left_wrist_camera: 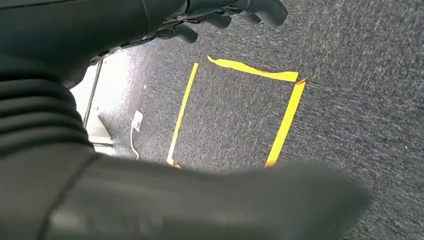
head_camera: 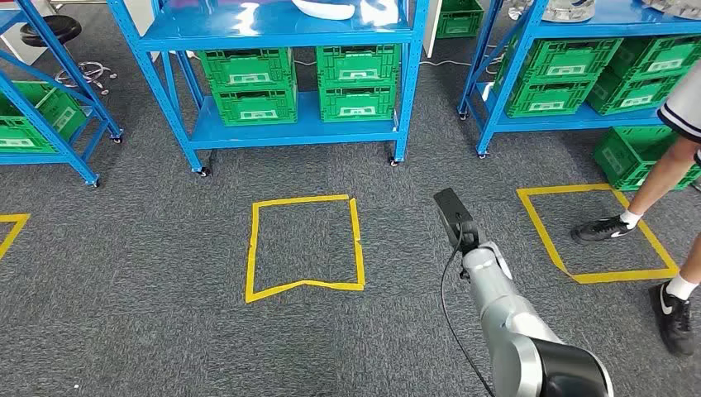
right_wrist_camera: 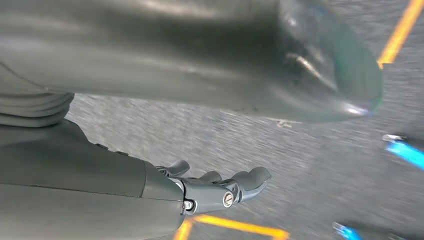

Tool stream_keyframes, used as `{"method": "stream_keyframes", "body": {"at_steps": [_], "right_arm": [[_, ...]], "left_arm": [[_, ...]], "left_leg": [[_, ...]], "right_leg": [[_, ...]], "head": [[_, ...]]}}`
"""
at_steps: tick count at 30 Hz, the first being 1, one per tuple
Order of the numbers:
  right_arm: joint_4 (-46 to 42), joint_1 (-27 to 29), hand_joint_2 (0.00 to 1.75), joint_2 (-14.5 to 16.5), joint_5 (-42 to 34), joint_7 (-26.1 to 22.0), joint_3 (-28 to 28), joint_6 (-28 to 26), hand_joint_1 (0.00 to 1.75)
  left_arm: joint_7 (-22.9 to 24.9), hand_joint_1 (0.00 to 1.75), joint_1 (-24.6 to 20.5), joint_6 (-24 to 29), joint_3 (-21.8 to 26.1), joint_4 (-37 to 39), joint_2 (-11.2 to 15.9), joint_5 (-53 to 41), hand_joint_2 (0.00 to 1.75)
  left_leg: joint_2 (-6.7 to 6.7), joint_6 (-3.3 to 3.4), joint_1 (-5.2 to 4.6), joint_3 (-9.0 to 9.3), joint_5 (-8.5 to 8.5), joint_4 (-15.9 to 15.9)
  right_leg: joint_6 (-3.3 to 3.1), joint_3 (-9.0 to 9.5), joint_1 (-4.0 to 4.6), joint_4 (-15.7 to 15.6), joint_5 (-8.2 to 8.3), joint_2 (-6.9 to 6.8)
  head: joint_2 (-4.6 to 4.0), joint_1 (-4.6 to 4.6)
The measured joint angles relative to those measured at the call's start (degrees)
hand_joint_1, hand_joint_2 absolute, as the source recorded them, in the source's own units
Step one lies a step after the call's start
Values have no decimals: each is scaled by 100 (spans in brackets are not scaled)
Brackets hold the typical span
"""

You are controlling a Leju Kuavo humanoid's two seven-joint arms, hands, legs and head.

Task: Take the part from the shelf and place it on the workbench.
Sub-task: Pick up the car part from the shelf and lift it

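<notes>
Head view: white part point(head_camera: 326, 8) lies on the top level of the blue shelf point(head_camera: 289, 132), long axis running across the shelf, mostly cut off by the frame edge. Green crates point(head_camera: 248, 83) stacked below it, contents can't tell. My right arm point(head_camera: 504, 306) reaches over grey carpet by a yellow tape square point(head_camera: 306, 246). Left wrist view: my left hand point(left_wrist_camera: 220, 17), fingers curled in, nothing held. Right wrist view: my right hand point(right_wrist_camera: 220, 187), fingers extended and apart, holding nothing.

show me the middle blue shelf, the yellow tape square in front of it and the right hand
blue shelf point(head_camera: 289, 132), head view, lower deck.
yellow tape square point(head_camera: 251, 248), head view, left strip.
right hand point(right_wrist_camera: 220, 187), right wrist view, fingers.
</notes>
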Motion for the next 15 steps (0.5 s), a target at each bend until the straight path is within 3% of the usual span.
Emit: {"method": "stream_keyframes", "body": {"at_steps": [7,15], "right_arm": [[-67,-747,0,292,547,-146,340,27,0],[-434,-1625,0,603,1009,-302,1370,271,0]], "left_arm": [[86,0,-116,0,417,80,0,-439,0],[213,0,-263,0,979,192,2,-1012,0]], "left_leg": [[-8,1,2,-4,8,0],[-7,-5,6,-5,12,0]], "right_leg": [[0,-2,2,2,1,-6],[-4,-5,5,4,4,-6]], "head": [[0,1],[0,0]]}}
